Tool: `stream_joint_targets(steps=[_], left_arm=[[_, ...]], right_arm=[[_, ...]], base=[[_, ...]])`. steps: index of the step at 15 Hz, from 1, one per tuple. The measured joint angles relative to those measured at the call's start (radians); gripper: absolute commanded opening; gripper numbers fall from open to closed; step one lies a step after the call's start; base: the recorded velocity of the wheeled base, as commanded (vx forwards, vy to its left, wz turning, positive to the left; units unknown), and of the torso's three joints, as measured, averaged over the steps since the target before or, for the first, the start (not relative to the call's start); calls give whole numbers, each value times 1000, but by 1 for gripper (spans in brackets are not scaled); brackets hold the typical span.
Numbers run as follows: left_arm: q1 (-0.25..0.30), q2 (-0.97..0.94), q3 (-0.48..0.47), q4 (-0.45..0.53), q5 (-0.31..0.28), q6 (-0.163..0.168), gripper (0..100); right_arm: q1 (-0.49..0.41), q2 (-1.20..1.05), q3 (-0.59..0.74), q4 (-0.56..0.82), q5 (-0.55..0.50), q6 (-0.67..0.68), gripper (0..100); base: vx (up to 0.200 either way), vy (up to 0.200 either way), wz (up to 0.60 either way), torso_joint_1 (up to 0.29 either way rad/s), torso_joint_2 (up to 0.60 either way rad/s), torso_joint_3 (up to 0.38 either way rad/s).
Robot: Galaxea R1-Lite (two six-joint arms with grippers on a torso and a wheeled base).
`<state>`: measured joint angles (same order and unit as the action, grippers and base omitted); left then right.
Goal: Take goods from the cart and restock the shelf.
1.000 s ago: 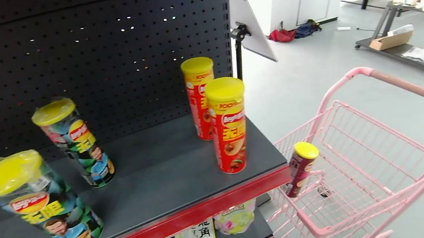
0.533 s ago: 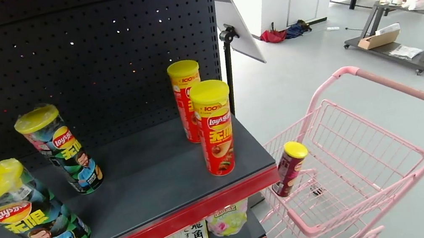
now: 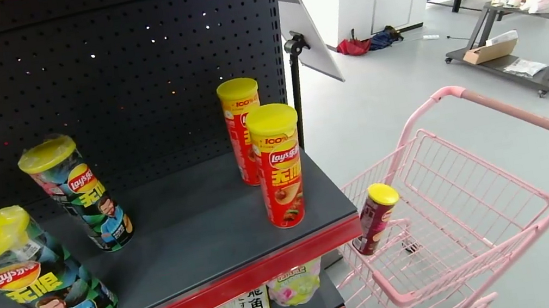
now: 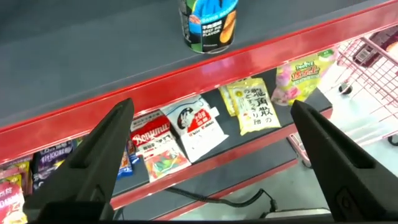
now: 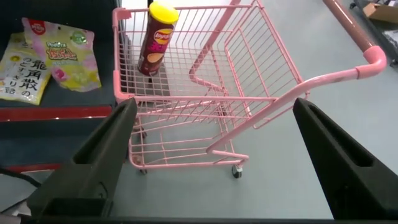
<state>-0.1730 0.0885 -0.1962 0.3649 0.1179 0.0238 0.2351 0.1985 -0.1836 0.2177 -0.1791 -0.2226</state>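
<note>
A maroon chip can (image 5: 157,38) leans alone in the pink cart (image 5: 205,98), in the basket corner nearest the shelf (image 3: 198,226). The right gripper (image 5: 212,106), fingers spread wide, faces the cart, well apart from the can. The left gripper (image 4: 211,104), also spread, faces the shelf's red edge.

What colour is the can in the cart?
The can is maroon, yellow lid; best in right wrist view.
</note>
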Motion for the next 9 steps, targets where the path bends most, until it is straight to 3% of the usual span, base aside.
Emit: stream_joint_targets(steps=[9], left_arm=[[0, 0, 0, -1, -20, 2, 100]], right_arm=[[1, 4, 11, 0, 0, 0, 100]], base=[[0, 0, 0, -136, 337, 198]])
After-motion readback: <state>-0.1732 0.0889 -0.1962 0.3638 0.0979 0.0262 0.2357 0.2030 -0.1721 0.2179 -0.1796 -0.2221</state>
